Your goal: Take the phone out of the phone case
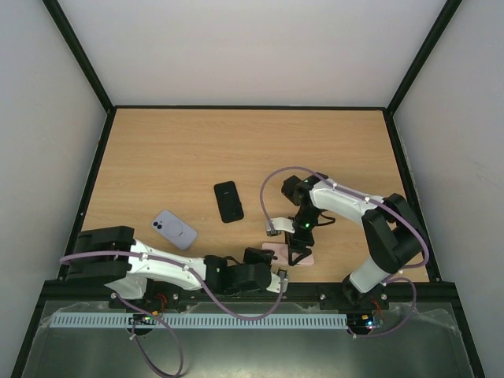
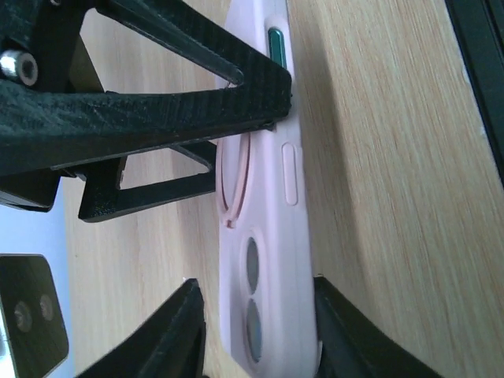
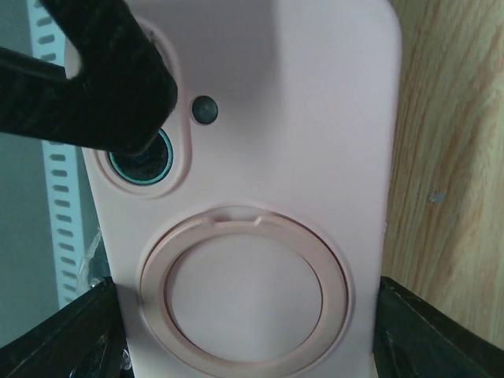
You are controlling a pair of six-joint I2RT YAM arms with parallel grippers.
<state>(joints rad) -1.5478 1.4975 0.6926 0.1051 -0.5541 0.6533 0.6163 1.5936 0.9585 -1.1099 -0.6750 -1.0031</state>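
A pink phone case (image 1: 273,250) with a ring on its back is held up off the table near the table's front edge with the phone inside; its green-rimmed lens (image 3: 142,157) shows through the camera cut-out. My right gripper (image 1: 298,257) comes down on it from above and is shut on its long edges (image 3: 252,339). My left gripper (image 1: 272,272) reaches in from the left; its jaws straddle the camera end (image 2: 256,331). One finger (image 2: 339,331) touches the case, the other (image 2: 181,331) stands a little off it. Its fingertip (image 3: 110,87) lies over the lens.
A black phone (image 1: 228,201) lies face up mid-table. A lilac phone (image 1: 174,229) lies back up to its left, near the left arm. Black frame rails edge the table, and a white slotted cable duct (image 1: 197,320) runs along the front.
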